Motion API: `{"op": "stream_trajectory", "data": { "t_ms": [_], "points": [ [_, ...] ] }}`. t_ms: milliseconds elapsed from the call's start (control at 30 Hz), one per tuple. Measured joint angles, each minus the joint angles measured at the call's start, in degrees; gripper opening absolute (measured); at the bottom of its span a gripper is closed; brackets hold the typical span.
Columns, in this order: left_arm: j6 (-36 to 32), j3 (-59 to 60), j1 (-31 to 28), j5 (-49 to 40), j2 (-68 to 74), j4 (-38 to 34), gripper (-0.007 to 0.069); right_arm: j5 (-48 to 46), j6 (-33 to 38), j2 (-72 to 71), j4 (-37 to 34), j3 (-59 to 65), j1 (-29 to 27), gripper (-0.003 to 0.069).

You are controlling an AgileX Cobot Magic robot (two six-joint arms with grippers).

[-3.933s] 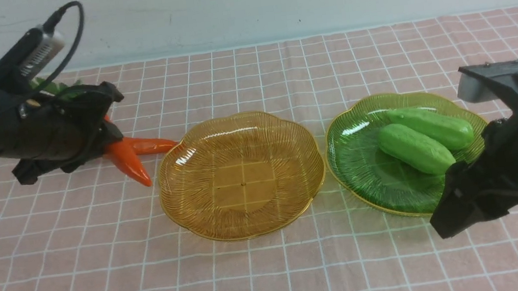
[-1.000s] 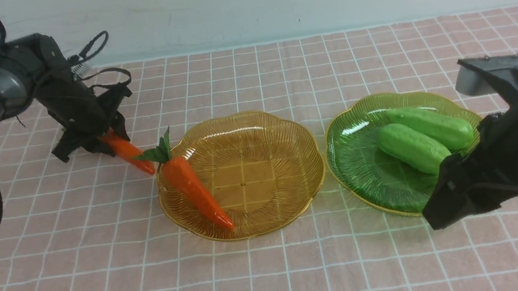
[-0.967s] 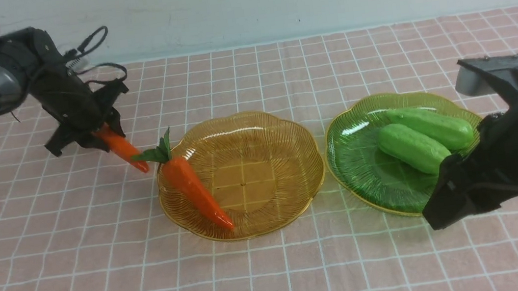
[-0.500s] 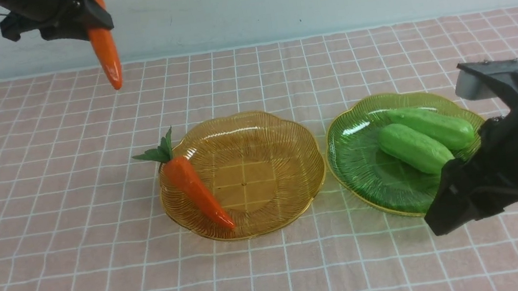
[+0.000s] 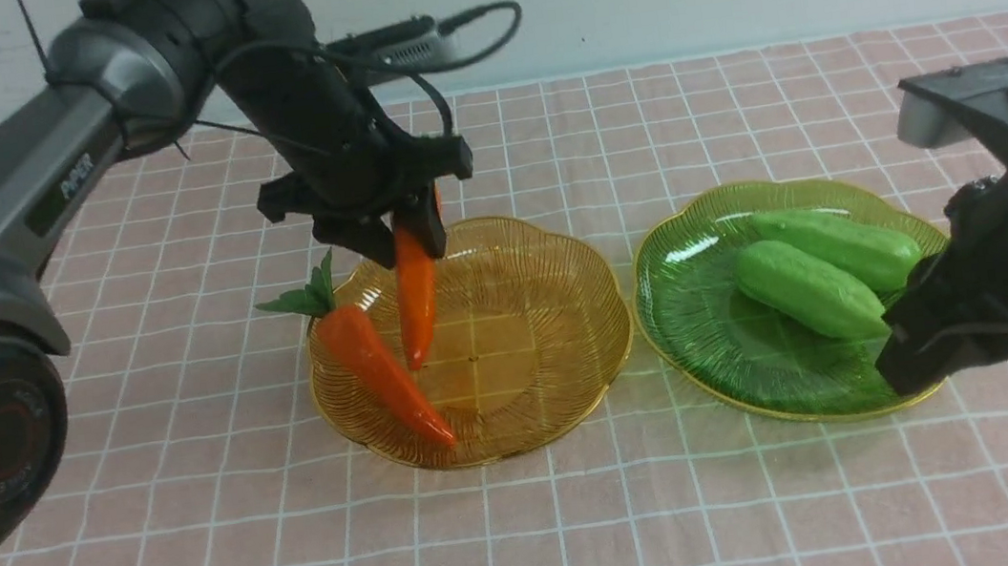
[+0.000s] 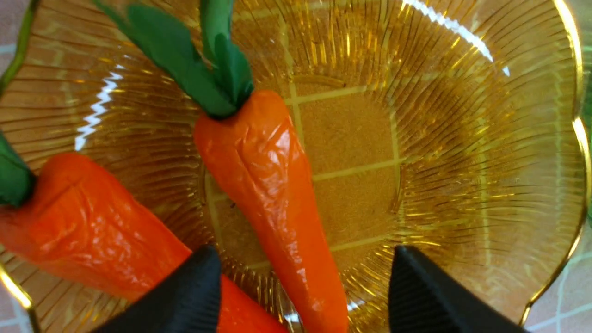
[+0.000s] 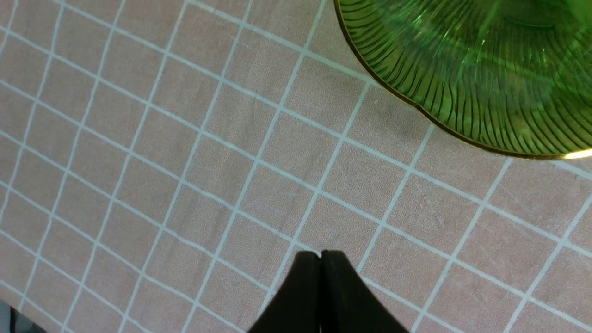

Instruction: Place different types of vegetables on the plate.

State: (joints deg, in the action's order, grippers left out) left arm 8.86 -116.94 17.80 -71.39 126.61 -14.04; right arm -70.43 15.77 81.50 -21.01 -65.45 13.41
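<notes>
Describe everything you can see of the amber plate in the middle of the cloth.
The amber plate is a shallow, see-through dish that looks like ribbed plastic or glass, with a wavy, gold-edged rim. It sits flat on the pink checked cloth, close beside the green plate. One carrot lies along its left side, leaves over the rim. A second carrot stands tip-down over it between the fingers of the open left claw; whether its tip touches the plate is unclear.

Word "PiPER" in pale letters on the grey link of my left arm (image 5: 75, 172), running lengthwise along the link, the only text I can read in any view
</notes>
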Motion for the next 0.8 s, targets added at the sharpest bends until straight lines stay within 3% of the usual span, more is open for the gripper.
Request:
{"op": "stream_trajectory", "data": {
  "t_ms": [133, 333, 400, 433, 567, 667, 800],
  "points": [
    [1.1, 0.2, 0.0, 0.1, -0.3, 0.1, 0.0484, 0.0, -3.3, -6.2, 2.5, 0.1, 0.0, -0.0015],
    [0.7, 0.2, 0.1, 0.1, -2.6, 0.1, 0.0464, 0.5, -7.2, -28.8, 8.9, 5.2, 0.0, -0.0015],
    [0.4, 0.2, 0.1, 0.1, -3.8, 0.6, 0.0433, 9.6, -7.2, -38.3, 9.3, 11.8, 0.0, -0.0015],
    [0.3, 0.2, 0.1, 0.1, -4.0, 0.6, 0.0420, 20.5, -6.8, -45.2, 9.1, 18.4, 0.0, -0.0015],
    [-0.9, 0.2, 0.1, 0.1, -4.0, 0.7, 0.0360, 47.9, -2.2, -60.1, 7.1, 35.5, 0.0, -0.0015],
    [-1.4, 0.2, 0.1, 0.1, -4.0, 0.7, 0.0314, 54.1, -1.1, -64.3, 6.4, 40.1, 0.0, -0.0015],
    [-2.0, 0.2, 0.1, 0.1, -4.1, 0.7, 0.0241, 53.6, -0.8, -64.8, 6.4, 41.1, 0.0, -0.0015]
  ]
}}
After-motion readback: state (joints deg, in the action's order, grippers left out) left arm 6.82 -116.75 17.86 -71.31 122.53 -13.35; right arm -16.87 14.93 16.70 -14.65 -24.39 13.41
